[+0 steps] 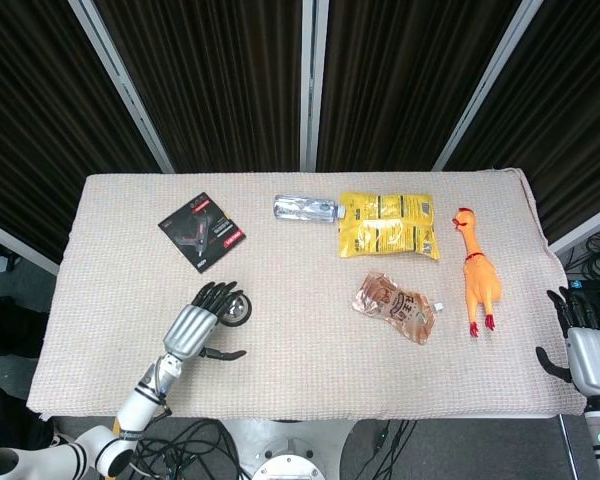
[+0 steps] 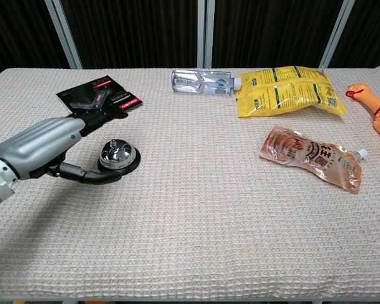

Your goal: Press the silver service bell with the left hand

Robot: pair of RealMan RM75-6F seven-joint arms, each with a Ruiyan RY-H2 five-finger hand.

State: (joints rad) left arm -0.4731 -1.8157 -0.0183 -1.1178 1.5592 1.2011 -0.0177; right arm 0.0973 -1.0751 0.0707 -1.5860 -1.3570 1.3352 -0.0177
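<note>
the left hand (image 2: 47, 145) hovers by the silver bell (image 2: 118, 156) near the table's (image 2: 196, 240) front left, fingers spread above it and thumb low in front, gripping nothing. behind lie a black packet (image 2: 100, 95), a clear bottle (image 2: 201, 81), a yellow bag (image 2: 290, 90), a brown pouch (image 2: 311, 156) and a rubber chicken (image 1: 476, 272). the right hand (image 1: 586, 345) sits released at the table's right edge.

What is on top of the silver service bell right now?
The left hand hovers at the silver service bell, fingers stretched past its far side, thumb by its base. The dome is bare in the chest view. Contact with the button cannot be told.
</note>
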